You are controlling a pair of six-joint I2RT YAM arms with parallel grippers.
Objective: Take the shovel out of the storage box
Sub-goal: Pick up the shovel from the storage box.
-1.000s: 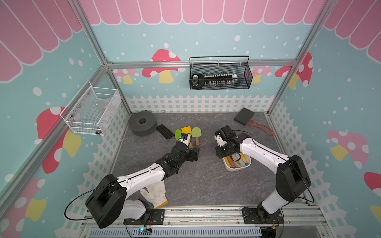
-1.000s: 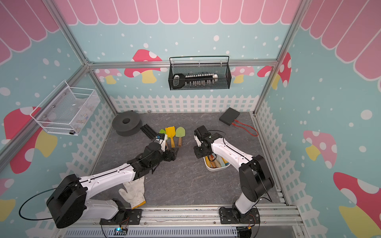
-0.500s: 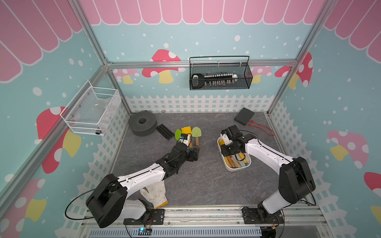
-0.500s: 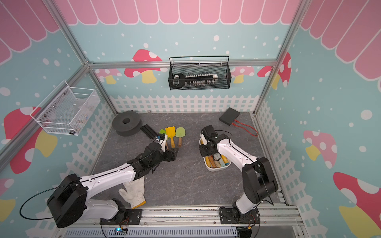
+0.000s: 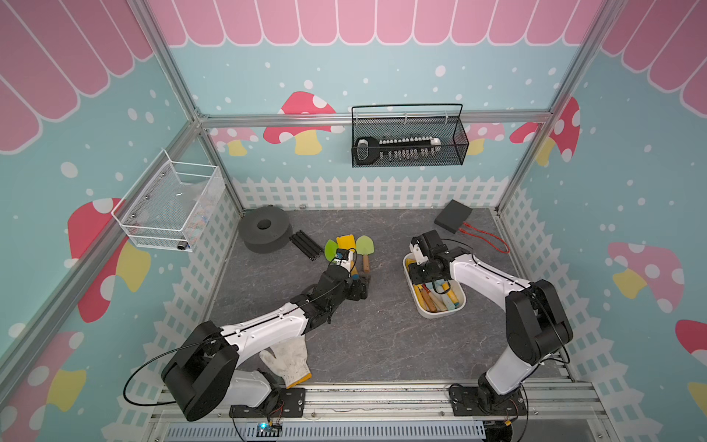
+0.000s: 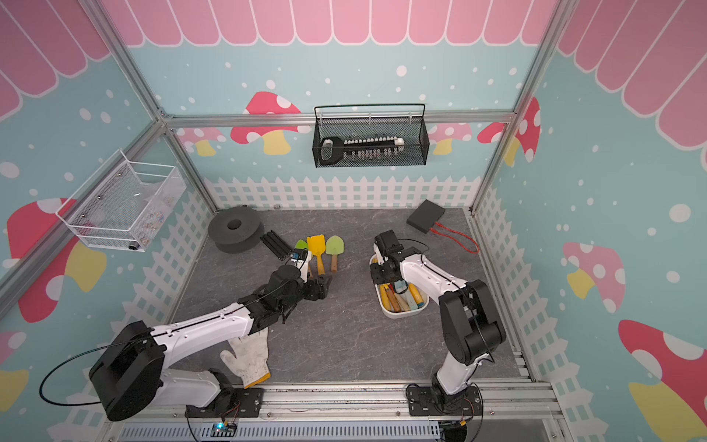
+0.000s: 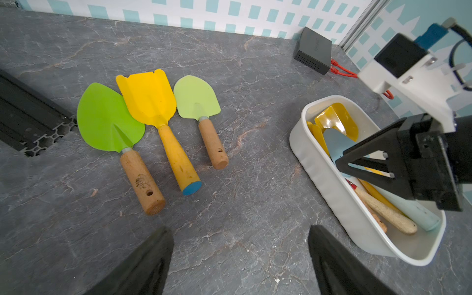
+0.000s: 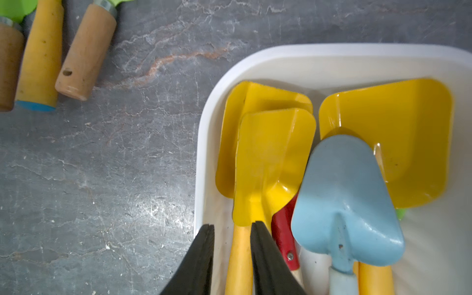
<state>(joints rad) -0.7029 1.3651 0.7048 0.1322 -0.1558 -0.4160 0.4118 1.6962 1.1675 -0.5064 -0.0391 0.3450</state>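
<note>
The storage box (image 5: 459, 306) (image 8: 332, 51) is a shallow white tub on the right of the grey tabletop, seen in both top views. It holds several shovels: yellow ones, a blue one (image 8: 344, 204) and a red-necked one. My right gripper (image 8: 232, 224) (image 5: 421, 275) is down in the box's far end. It is closing round the handle of a yellow shovel (image 8: 273, 158) that lies along the box's wall. My left gripper (image 7: 240, 229) (image 5: 361, 287) stands open over bare tabletop. Three shovels lie just beyond it: green (image 7: 109, 120), yellow (image 7: 148, 99) and pale green (image 7: 195, 98).
A black wire basket (image 5: 407, 141) hangs on the back wall and a white wire basket (image 5: 168, 206) on the left wall. A dark grey ring (image 5: 264, 233), black bars (image 5: 306, 245) and a black box with a red cable (image 5: 453, 216) lie at the back. A white glove (image 5: 287, 361) lies by the left arm's base.
My right gripper moved a little farther back over the box. It then came down into the box, and its jaws narrowed round the yellow handle. The left arm stayed still.
</note>
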